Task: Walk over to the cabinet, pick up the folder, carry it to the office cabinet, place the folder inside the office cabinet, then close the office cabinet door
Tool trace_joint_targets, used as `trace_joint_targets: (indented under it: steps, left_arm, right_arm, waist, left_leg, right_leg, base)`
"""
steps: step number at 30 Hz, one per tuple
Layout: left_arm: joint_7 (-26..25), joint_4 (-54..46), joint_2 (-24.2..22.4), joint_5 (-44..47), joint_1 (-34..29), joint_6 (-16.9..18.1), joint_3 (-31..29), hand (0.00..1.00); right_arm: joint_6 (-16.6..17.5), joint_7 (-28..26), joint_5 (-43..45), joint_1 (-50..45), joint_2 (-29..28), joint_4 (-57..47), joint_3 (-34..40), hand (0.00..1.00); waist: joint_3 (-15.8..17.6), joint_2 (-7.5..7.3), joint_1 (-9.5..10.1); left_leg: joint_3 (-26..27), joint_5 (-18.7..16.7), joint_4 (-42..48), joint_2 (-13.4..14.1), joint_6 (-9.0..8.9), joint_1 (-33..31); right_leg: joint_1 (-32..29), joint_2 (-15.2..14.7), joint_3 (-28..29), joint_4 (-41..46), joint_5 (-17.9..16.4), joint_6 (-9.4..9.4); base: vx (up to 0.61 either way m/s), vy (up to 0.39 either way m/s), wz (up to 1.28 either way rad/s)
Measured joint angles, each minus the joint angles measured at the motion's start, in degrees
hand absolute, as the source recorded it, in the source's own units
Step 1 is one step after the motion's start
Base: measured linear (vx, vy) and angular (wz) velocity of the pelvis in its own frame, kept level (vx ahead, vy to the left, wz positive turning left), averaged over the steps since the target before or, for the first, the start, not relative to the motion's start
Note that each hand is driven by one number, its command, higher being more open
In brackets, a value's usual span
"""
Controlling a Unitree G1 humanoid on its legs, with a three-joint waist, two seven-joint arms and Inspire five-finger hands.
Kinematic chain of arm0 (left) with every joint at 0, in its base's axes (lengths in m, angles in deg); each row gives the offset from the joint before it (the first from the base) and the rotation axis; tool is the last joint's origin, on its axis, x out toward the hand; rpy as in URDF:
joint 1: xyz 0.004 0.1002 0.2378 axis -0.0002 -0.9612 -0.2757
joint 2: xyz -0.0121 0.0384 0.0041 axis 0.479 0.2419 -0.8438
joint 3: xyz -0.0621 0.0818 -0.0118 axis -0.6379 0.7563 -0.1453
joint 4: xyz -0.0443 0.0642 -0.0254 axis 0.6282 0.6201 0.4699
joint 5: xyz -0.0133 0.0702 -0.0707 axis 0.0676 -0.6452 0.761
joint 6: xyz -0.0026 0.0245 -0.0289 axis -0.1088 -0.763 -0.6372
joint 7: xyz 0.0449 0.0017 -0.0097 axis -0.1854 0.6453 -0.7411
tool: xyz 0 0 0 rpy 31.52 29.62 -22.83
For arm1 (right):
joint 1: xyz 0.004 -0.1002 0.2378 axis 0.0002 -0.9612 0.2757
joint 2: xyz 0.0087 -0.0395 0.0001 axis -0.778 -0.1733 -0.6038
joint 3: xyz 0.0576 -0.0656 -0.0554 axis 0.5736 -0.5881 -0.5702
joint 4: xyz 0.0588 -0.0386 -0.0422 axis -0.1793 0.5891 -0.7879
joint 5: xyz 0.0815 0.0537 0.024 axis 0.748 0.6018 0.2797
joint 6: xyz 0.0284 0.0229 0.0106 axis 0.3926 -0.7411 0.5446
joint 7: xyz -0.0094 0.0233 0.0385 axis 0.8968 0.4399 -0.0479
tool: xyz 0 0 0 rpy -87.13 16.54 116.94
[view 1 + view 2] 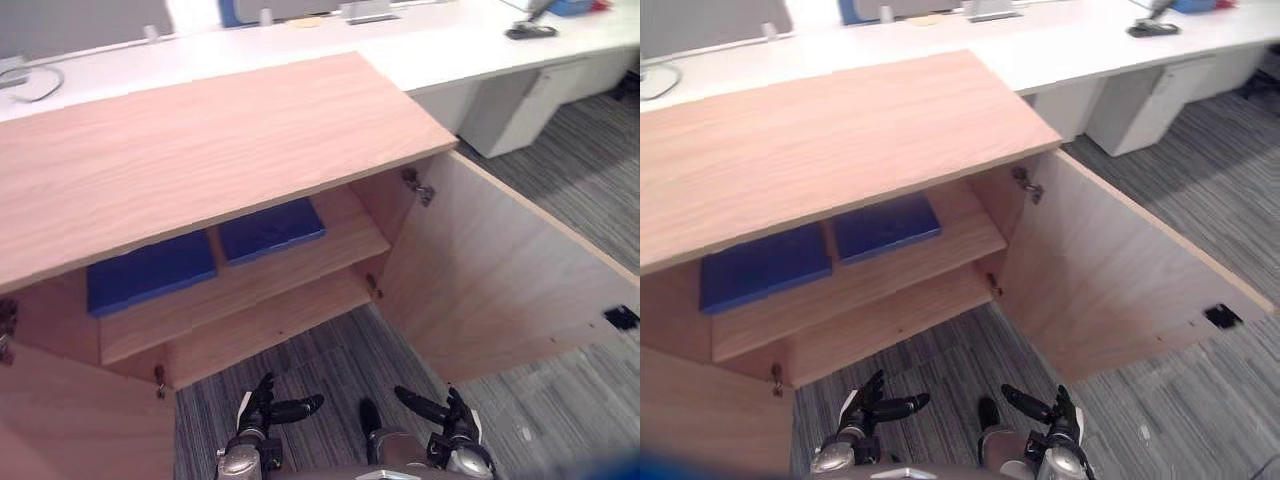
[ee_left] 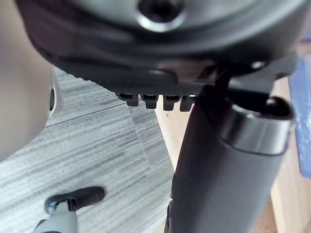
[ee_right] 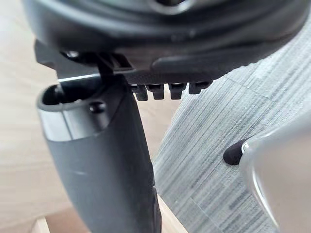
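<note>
- The office cabinet point(image 1: 200, 150) stands open, its right door point(image 1: 490, 270) swung wide over the grey carpet point(image 1: 330, 360).
- Two blue folders lie flat on the upper shelf point(image 1: 345, 225): the left folder point(image 1: 148, 271) and the right folder point(image 1: 270, 228) (side by side, a narrow gap between).
- The left hand point(image 1: 262, 408) and right hand point(image 1: 452, 415) hang low before the cabinet, fingers loosely spread, holding nothing.
- A white bench point(image 1: 450, 45) runs behind.
</note>
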Motion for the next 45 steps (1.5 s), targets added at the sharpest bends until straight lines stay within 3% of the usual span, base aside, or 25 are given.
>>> trace_joint_targets:
  steps: [1, 2, 3, 5, 6, 7, 8, 9, 10, 11, 12, 13, 14, 17, 21, 26, 30, 35, 39, 45]
  left_arm:
    - [-0.7, 0.8, -0.3, 0.0, 0.5, 0.0, -0.8, 1.0]
    - [-1.9, 1.5, -0.8, 0.0, 0.9, 0.2, -2.4, 1.0]
    - [-2.6, 2.5, -0.8, 0.0, 1.2, 0.7, -3.2, 1.0]
    - [-4.1, 5.9, -0.8, -0.6, 2.6, 0.9, -4.7, 1.0]
    - [-4.5, 7.1, -0.4, -1.4, 2.4, 1.0, -5.2, 1.0]
    - [-4.6, 8.4, 0.6, -2.3, 2.2, 1.3, -6.4, 1.0]
    - [-4.7, 9.7, 0.8, -2.6, 2.4, 1.4, -7.3, 1.0]
    - [-4.7, 12.3, 0.4, -2.5, 2.6, 1.2, -8.9, 1.0]
    - [-4.7, 12.8, 0.0, -2.6, 2.7, 1.2, -10.6, 1.0]
    - [-4.7, 13.1, -0.5, -2.7, 2.8, 1.4, -10.8, 1.0]
    - [-4.6, 13.2, -0.4, -3.0, 2.8, 1.8, -10.9, 1.0]
    - [-4.0, 14.3, 1.7, -3.9, 3.9, 1.9, -11.6, 1.0]
    - [-4.2, 16.4, 2.1, -4.0, 4.6, 1.8, -11.9, 1.0]
    - [-4.6, 18.3, 1.5, -3.9, 6.0, 1.6, -11.6, 1.0]
    - [-4.7, 18.1, 1.8, -3.6, 6.9, 1.6, -9.9, 1.0]
    - [-4.7, 17.7, 3.4, -3.5, 6.6, 1.9, -6.3, 1.0]
    - [-4.6, 18.1, 5.4, -3.7, 5.0, 1.9, -5.9, 1.0]
    - [-4.0, 24.1, 8.1, -7.2, 4.1, 0.5, -10.7, 1.0]
    - [-3.3, 24.6, 7.9, -8.1, 2.7, -0.4, -15.5, 1.0]
    - [-3.4, 24.6, 8.0, -8.0, 3.0, -0.3, -16.2, 1.0]
  right_arm:
    - [0.0, 0.0, 0.0, 0.3, -0.1, 0.3, 0.6, 1.0]
    - [0.0, 0.2, 0.0, 1.1, -0.4, 0.9, 1.6, 1.0]
    - [0.0, 0.3, 0.1, 1.5, -0.5, 1.3, 2.6, 1.0]
    - [0.0, 1.2, 0.7, 1.7, -0.3, 1.9, 6.2, 1.0]
    - [0.0, 1.6, 1.8, 1.4, -0.4, 2.3, 7.7, 1.0]
    - [0.2, 1.9, 2.6, 1.0, -0.5, 3.3, 8.1, 1.0]
    - [0.4, 2.0, 2.7, 1.1, -0.5, 3.8, 8.2, 1.0]
    - [0.6, 2.1, 3.3, 2.3, 0.1, 4.7, 8.8, 1.0]
    - [0.7, 2.2, 4.5, 3.6, 0.0, 4.7, 10.1, 1.0]
    - [1.0, 2.5, 4.7, 4.2, -0.4, 4.5, 11.2, 1.0]
    - [1.5, 2.7, 4.7, 4.1, -0.8, 4.1, 12.2, 1.0]
    - [1.8, 2.9, 4.7, 4.2, -0.9, 5.0, 13.3, 1.0]
    - [1.8, 3.1, 4.7, 4.4, -0.4, 5.3, 14.3, 1.0]
    - [2.0, 3.9, 4.5, 5.6, 2.3, 5.2, 14.5, 1.0]
    - [2.0, 4.1, 4.4, 8.3, 5.2, 4.6, 14.8, 1.0]
    - [2.1, 3.9, 4.4, 16.2, 10.7, 4.7, 14.1, 1.0]
    - [2.6, 3.4, 4.4, 21.1, 14.4, 4.7, 7.1, 1.0]
    - [3.7, -1.0, 2.4, 22.3, 15.5, 3.3, -5.8, 1.0]
    - [3.8, -2.8, 2.4, 22.3, 16.6, 3.6, -6.1, 1.0]
    - [3.7, -3.5, 7.9, 23.2, 19.0, 3.6, -9.2, 1.0]
  waist:
    - [0.1, 0.13, -0.05]
    - [0.2, 0.53, 0.51]
    - [0.8, 0.61, 0.41]
    - [1.2, 1.74, 0.21]
    - [0.8, 1.82, 0.13]
    - [0.5, 0.51, 0.3]
    - [0.4, 0.52, 0.4]
    - [-0.2, 1.75, 0.36]
    - [-0.5, 2.11, 0.92]
    - [-1.0, 2.78, 1.85]
    - [-1.2, 1.78, 1.45]
    - [-1.5, -0.18, 1.57]
    - [-2.8, 0.18, 1.4]
    - [-3.3, 0.51, 0.3]
    - [-3.5, 0.41, 0.25]
    - [-4.2, 1.34, 0.6]
    - [-4.6, 0.88, 1.13]
    - [-5.7, -0.46, 2.5]
    - [-5.9, -0.6, 2.79]
    - [-6.3, 0.02, 2.69]
  left_leg:
    - [0.9, 0.2, -0.2, 0.0, 0.28, 0.4]
    - [3.5, 0.6, -1.0, 0.9, 0.74, 1.2]
    - [4.6, 0.8, -1.3, 0.9, 0.47, 2.1]
    - [6.2, 1.0, -1.3, 1.7, 0.01, 4.7]
    - [6.5, 1.1, -1.3, 2.1, -0.71, 5.9]
    - [7.1, 1.1, -1.6, 1.8, -2.08, 7.4]
    - [7.2, 1.2, -2.1, 2.0, -2.95, 7.7]
    - [5.6, 1.3, -4.8, 2.0, -3.45, 8.0]
    - [3.6, 1.9, -8.4, 1.6, -2.46, 8.4]
    - [3.3, 3.3, -11.3, 2.3, -0.73, 9.0]
    - [3.8, 4.5, -12.0, 1.9, -1.81, 9.2]
    - [4.3, 5.3, -12.6, 1.1, -3.86, 10.4]
    - [4.5, 6.5, -13.9, 1.8, -2.97, 10.4]
    - [4.3, 9.3, -16.8, 2.0, -4.23, 10.7]
    - [2.8, 12.1, -18.4, 1.6, -4.15, 10.8]
    - [0.2, 12.5, -19.2, 1.0, -3.96, 9.9]
    - [-1.0, 12.5, -19.6, 0.4, -3.97, 8.9]
    - [-3.7, 12.3, -20.1, 0.3, -4.2, 9.0]
    - [-4.4, 12.2, -20.1, -0.2, -4.4, 8.7]
    - [-5.7, 12.5, -20.1, 0.1, -4.96, 8.1]
  right_leg:
    - [0.0, -0.1, -2.5, -0.8, 1.2, -0.78]
    - [0.3, -0.4, -8.8, -2.5, 1.7, -3.23]
    - [-0.2, -2.5, -16.1, 2.1, -2.5, -5.52]
    - [-0.6, -9.7, -24.7, 16.0, -10.3, -6.62]
    - [0.3, -12.6, -25.4, 18.9, -12.2, -6.01]
    - [1.8, -13.8, -25.1, 18.0, -13.2, -2.36]
    - [2.7, -12.7, -25.4, 16.7, -14.0, -2.14]
    - [3.2, -9.4, -24.8, 12.9, -12.4, -2.79]
    - [4.1, -6.2, -24.5, 7.1, -11.4, -2.04]
    - [3.6, -6.4, -27.2, 8.8, -12.9, -2.48]
    - [2.7, -8.3, -27.3, 13.3, -14.2, -3.13]
    - [2.5, -8.6, -25.6, 14.1, -14.7, -1.81]
    - [2.8, -7.0, -25.5, 11.9, -13.9, -2.46]
    - [2.7, -5.5, -25.5, 10.3, -13.0, -3.34]
    - [4.5, -4.6, -26.0, 6.2, -10.8, -3.6]
    - [6.3, -4.2, -26.7, 0.7, -6.7, -3.34]
    - [6.8, -4.1, -26.8, -3.0, -3.5, -3.22]
    - [10.4, -3.0, -27.4, -9.7, 0.3, -2.73]
    - [11.9, -2.6, -27.3, -14.0, 2.9, -2.59]
    - [12.6, -1.8, -27.8, -16.2, 4.2, -3.39]
  base:
    - [-0.03, -0.034, -0.88]
    - [-0.04, -0.07, -0.75]
    - [-0.06, -0.072, -0.68]
    - [-0.02, -0.09, -0.31]
    - [0.06, -0.204, -0.3]
    - [0.08, -0.221, -0.34]
    - [0.06, -0.212, -0.56]
    - [-0.01, -0.124, -0.83]
    - [-0.02, -0.086, -1.09]
    - [-0.02, -0.061, -0.89]
    - [0.01, -0.072, -0.61]
    - [0.05, -0.149, -0.37]
    - [0.09, -0.175, -0.33]
    - [0.08, -0.114, -0.11]
    - [0.02, -0.008, 0.04]
    - [-0.04, 0.057, 0.1]
    - [-0.07, 0.055, 0.05]
    - [-0.09, 0.006, 0.12]
    - [-0.1, 0.013, 0.03]
    - [-0.04, 0.006, 0.03]
